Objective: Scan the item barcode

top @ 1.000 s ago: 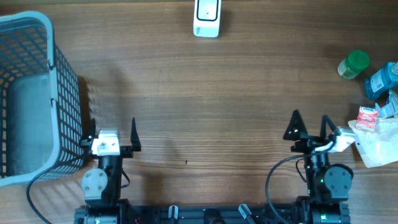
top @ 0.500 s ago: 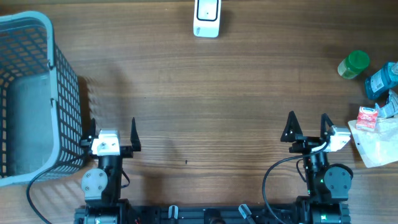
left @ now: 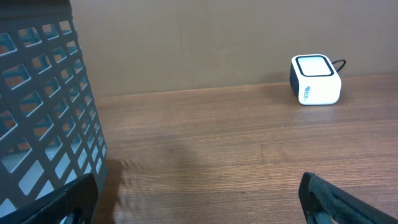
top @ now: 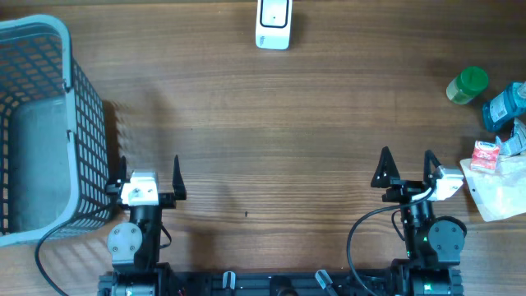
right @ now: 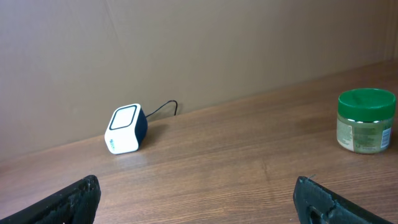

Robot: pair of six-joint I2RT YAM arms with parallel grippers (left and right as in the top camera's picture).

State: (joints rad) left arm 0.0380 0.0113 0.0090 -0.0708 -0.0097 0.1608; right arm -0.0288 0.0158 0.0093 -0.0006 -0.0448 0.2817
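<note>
The white and dark-blue scanner [top: 273, 23] stands at the far middle edge of the table and also shows in the left wrist view [left: 316, 79] and the right wrist view [right: 127, 129]. Items lie at the right edge: a green-lidded jar [top: 468, 85] [right: 367, 121], a blue bottle [top: 503, 105] and a red-and-white packet [top: 486, 154]. A barcode is visible on the jar. My left gripper [top: 149, 171] [left: 198, 194] is open over bare wood at the near left. My right gripper [top: 406, 164] [right: 196, 194] is open at the near right, left of the packet, holding nothing.
A grey lattice basket [top: 82, 107] [left: 43, 112] fills the left side, close beside my left gripper. A crumpled clear plastic bag [top: 497, 193] lies at the right edge near my right gripper. Bare wooden tabletop [top: 271, 140] stretches between the arms and the scanner.
My right gripper has shifted slightly to the left and then stayed still. The left arm and all objects have not moved.
</note>
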